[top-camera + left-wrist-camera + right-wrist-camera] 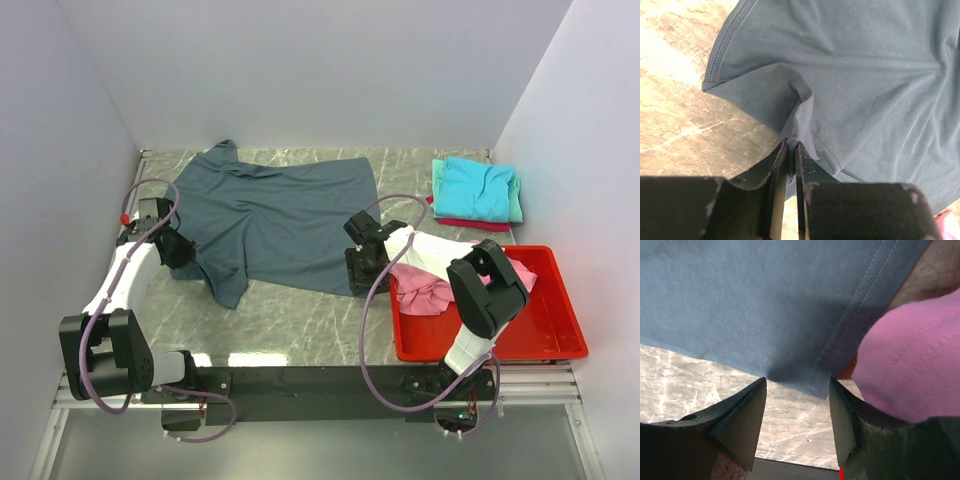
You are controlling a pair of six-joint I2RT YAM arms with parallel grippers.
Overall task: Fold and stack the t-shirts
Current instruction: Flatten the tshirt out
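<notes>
A dark slate blue-grey t-shirt [275,215] lies spread on the marble table. My left gripper [183,250] is shut on a pinch of its cloth near the left sleeve; in the left wrist view [792,145] the fold sits between the closed jaws. My right gripper [357,272] is open at the shirt's near right hem corner [815,382], which lies between the jaws without touching them. A pink t-shirt [428,285] lies crumpled in the red bin and shows in the right wrist view [910,365]. Folded turquoise [478,187], mint and red [470,224] tees are stacked at the back right.
The red plastic bin [545,335] stands at the near right, beside my right arm. White walls close in the table on three sides. Bare marble [290,320] lies between the shirt and the arm bases.
</notes>
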